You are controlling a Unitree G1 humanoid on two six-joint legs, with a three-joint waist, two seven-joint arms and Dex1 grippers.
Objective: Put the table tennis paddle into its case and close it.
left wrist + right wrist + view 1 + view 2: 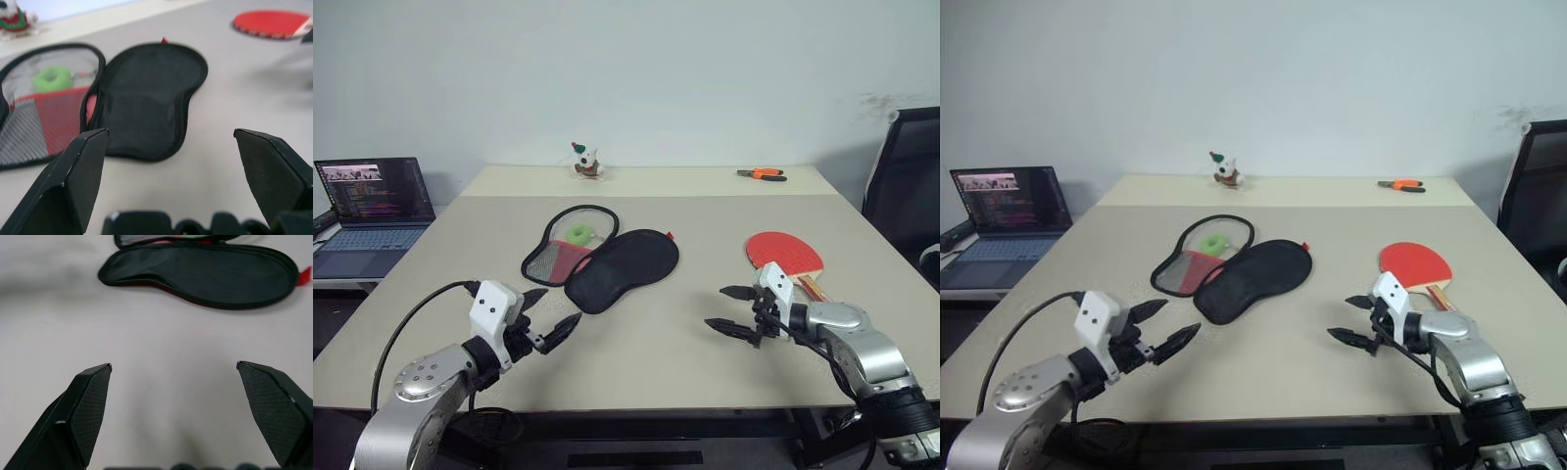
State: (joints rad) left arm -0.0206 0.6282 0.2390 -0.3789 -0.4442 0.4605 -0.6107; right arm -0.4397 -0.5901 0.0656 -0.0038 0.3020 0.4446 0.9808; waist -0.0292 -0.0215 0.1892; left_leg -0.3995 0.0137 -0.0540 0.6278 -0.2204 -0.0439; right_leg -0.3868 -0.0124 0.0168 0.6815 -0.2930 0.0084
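Observation:
The black case (622, 266) lies spread open in the middle of the table, its mesh half with a red panel and a green ring (579, 234) toward the left. The table tennis paddle (786, 254) rests red face up on the right side, its handle pointing toward the near edge behind my right hand. My left gripper (551, 315) hovers open in front of the case, nothing between its fingers. My right gripper (732, 308) hovers open just left of the paddle's handle, pointing at the case (205, 276). In the left wrist view both case halves (146, 103) and the paddle (271, 23) show.
A laptop (374, 211) stands open on a side table at the left. A small toy figure (586, 162) and orange-handled pliers (762, 174) lie along the table's far edge. A black chair (907, 181) stands at the right.

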